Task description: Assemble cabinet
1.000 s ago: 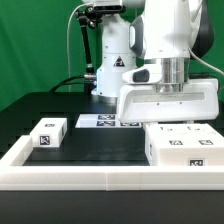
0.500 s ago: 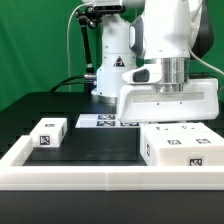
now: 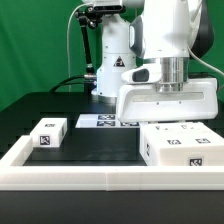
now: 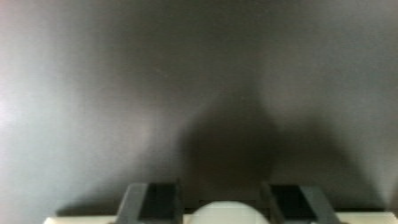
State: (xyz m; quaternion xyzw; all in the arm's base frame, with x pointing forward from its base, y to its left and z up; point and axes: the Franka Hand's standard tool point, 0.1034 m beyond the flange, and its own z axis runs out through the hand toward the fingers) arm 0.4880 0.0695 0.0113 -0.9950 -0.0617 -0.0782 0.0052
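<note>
The white cabinet shell, with square tags on its top and front, lies against the front rim at the exterior view's right. A small white tagged drawer block lies at the left. The arm's wide white hand hangs just above and behind the shell, and its fingertips are hidden there. In the wrist view the gripper shows two dark fingers standing apart with a rounded white thing between them. A blurred grey surface fills the rest. I cannot tell whether the fingers pinch the white thing.
The marker board lies flat in front of the robot base. A low white rim frames the black table at the front and left. Cables run behind the base.
</note>
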